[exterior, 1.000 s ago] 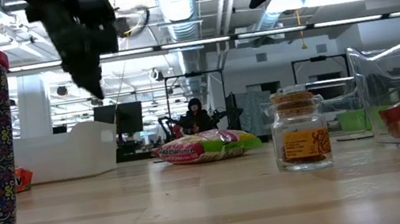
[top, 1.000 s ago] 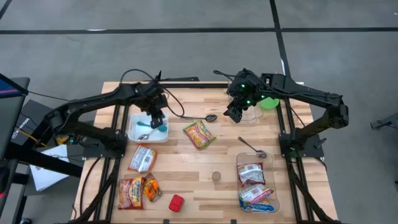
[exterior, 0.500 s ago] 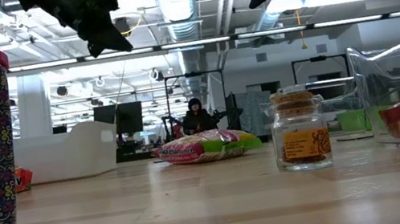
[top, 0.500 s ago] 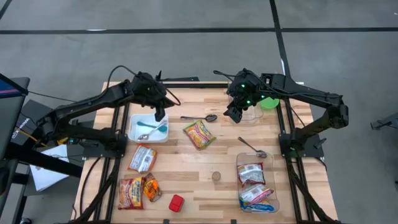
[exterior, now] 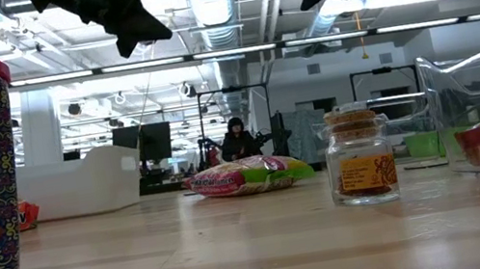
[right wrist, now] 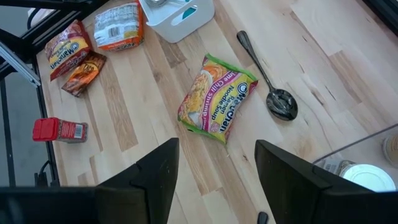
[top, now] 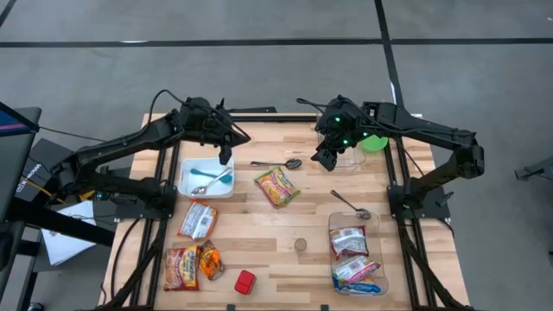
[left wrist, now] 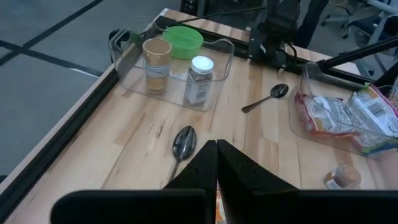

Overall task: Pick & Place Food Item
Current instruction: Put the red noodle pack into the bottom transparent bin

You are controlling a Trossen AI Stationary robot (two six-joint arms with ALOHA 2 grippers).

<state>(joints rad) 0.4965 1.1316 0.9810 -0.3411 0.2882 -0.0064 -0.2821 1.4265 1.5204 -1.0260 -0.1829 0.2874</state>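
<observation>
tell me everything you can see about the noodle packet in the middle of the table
The noodle packet is a soft, glossy plastic pouch, pink and yellow with a green edge and printed noodle-soup lettering. It looks sealed and full, lying flat and askew on the bare wood table. Nothing touches it; a spoon lies close beside it, and neither arm is on it.

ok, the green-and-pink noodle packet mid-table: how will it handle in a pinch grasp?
The noodle packet lies flat with crinkled film, so it is probably light and its edges floppy. The glossy wrapper may slip. The block inside likely cracks if squeezed hard.
</observation>
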